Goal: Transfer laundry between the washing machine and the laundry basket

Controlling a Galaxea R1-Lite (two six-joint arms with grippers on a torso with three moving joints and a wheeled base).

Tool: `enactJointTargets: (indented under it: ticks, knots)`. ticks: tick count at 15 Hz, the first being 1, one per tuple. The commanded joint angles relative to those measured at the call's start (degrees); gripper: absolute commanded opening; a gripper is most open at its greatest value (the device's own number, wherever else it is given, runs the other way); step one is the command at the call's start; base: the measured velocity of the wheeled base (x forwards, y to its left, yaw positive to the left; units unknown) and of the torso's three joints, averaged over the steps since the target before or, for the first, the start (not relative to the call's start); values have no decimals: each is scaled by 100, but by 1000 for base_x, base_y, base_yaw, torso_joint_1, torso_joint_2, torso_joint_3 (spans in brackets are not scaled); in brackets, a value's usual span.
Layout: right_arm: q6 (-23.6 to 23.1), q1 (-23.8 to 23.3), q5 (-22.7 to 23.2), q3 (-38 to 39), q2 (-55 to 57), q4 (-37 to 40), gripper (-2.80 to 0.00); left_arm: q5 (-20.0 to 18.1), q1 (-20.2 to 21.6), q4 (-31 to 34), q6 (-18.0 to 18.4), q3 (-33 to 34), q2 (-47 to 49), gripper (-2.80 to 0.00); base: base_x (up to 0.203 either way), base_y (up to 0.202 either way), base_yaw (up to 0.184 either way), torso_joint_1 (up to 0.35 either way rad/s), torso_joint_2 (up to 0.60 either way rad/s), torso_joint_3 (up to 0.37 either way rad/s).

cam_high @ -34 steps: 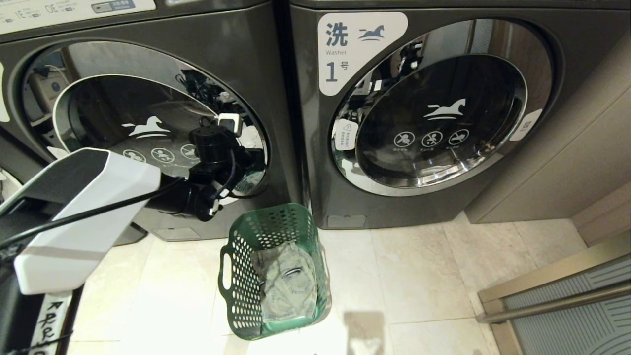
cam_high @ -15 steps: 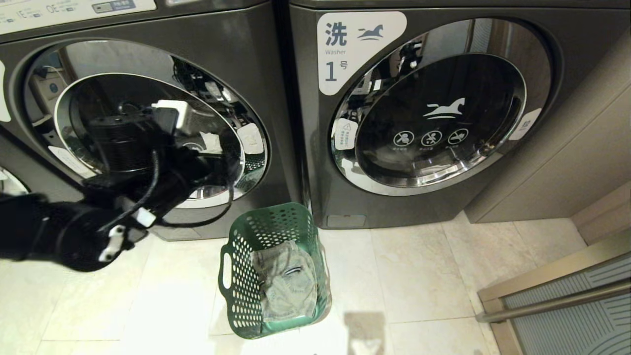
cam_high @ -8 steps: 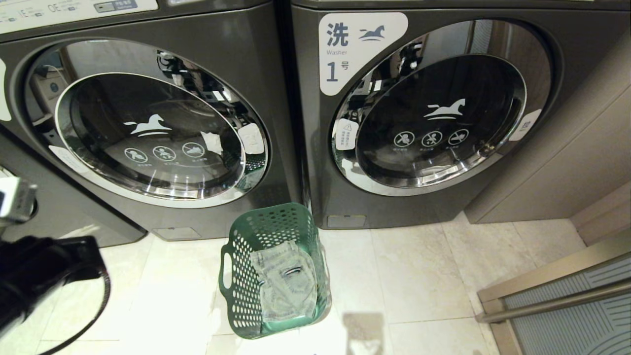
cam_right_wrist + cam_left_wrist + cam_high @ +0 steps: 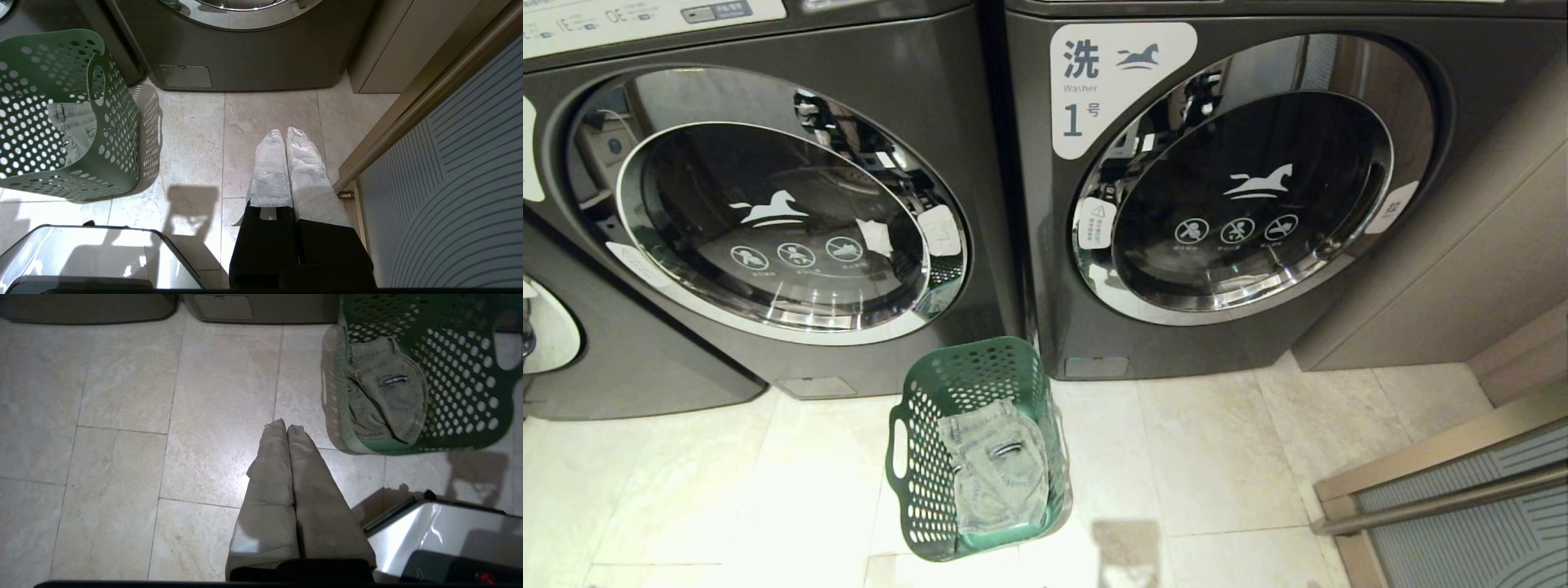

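Both grippers are pressed together and hold nothing. The left gripper [image 4: 287, 426] hangs over bare floor tiles [image 4: 122, 396], to the left of the laundry basket [image 4: 457, 428] and nearer to the robot than it. The right gripper [image 4: 284, 131] hangs over the tiles on the basket's right side, near a sliding door rail [image 4: 412, 110]. Neither arm shows in the head view.

The laundry [image 4: 999, 469], a pale denim-like garment, lies flat on the floor of the green laundry basket [image 4: 907, 498], which stands on the tiles between the two machines and a little in front of them. The washing machine [image 4: 768, 224] on the left has its round door closed, and the machine tagged "1" [image 4: 1233, 196] on the right is closed too.

I judge that the transfer into the basket is finished and the arms are going to rest. To do this step well, each arm should stay away from the basket's rim, so that the basket is not pushed or tipped. The closed fingers should not catch the handle slots. It is also wise to check that no part of the garment hangs over the rim; from the head view it seems fully inside.
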Motion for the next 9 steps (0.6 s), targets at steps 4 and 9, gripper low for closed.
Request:
enactJointTargets:
  ticks: [4,9]
  knots:
    - [-16,1,11,0,9,0,-280,-569,-499,1267,85,81,-3021,-280,0,0,0,0,0,0]
    - [-365,8,69,25,9,-27,-280,-611,-611,1350,128,140,-3106,-280,0,0,0,0,0,0]
